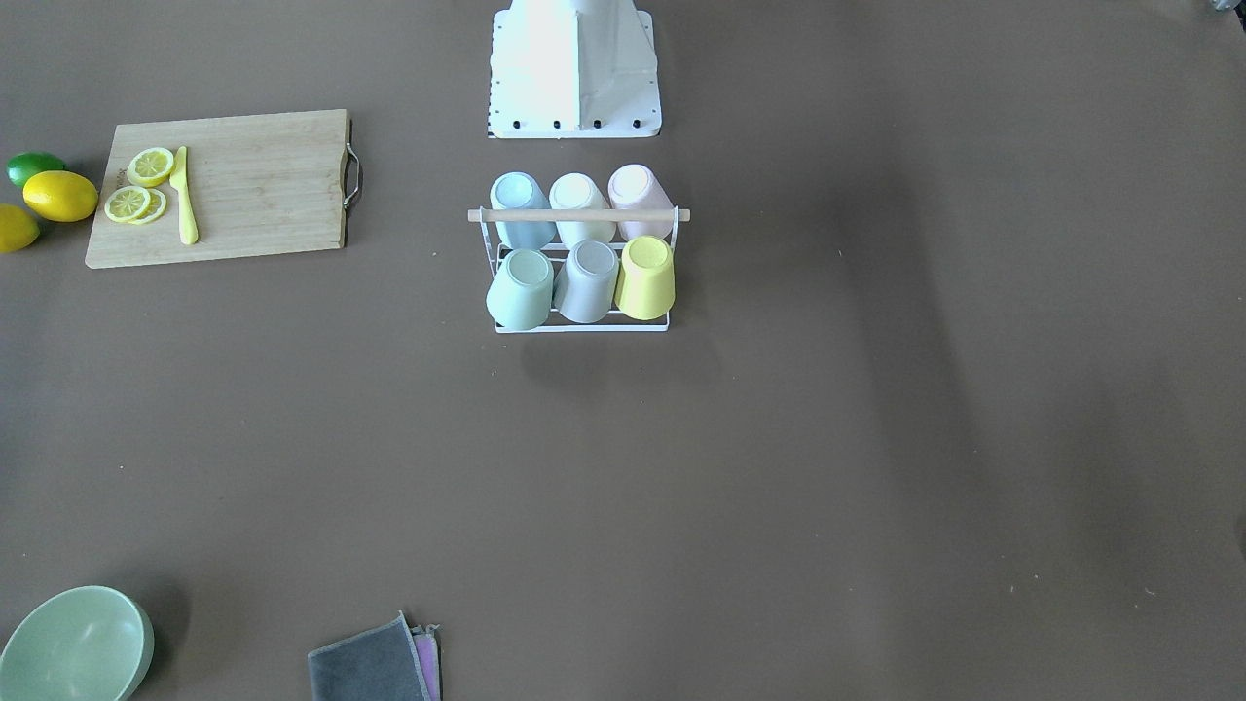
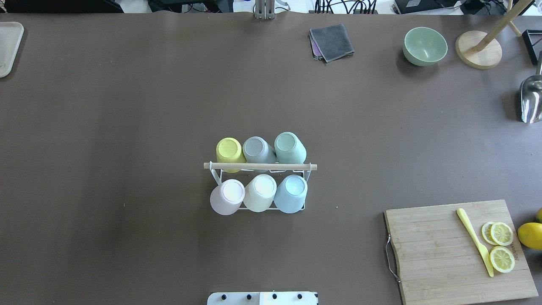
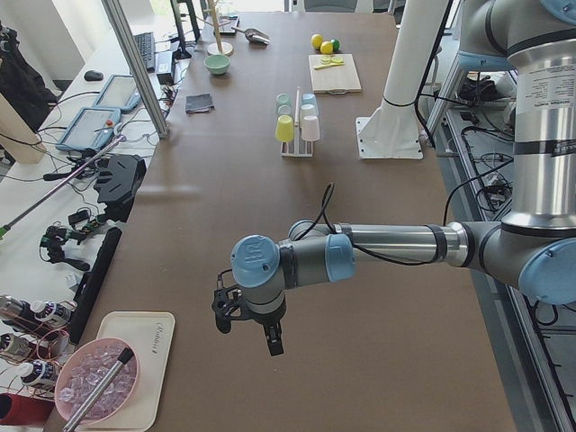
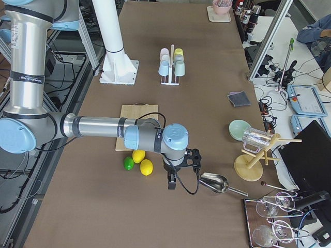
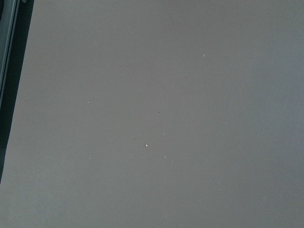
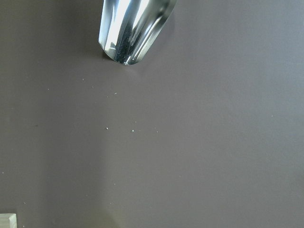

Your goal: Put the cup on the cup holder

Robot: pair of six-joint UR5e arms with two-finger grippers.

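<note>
Cups (image 2: 260,192) fill the cup holder (image 2: 260,166) upside down, so the task looks done. Left gripper (image 3: 249,333) and right gripper (image 4: 183,169) hang clear over opposite worktop ends. Their jaws are apart.

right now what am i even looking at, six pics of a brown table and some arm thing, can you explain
It is a robot with two arms at a brown table. Two pictures look down on the table, one from behind the robot and one facing it. Two are shot from the table's ends. There you see the left gripper and right gripper hovering over the table, apparently holding nothing; they are open. The last two come from cameras on the wrists: the left shows only tabletop, the right a metal scoop. In the middle stands a cup holder with six cups upside down on it. Elsewhere there are a cutting board with lemon slices and a knife, a bowl and a cloth.
</note>
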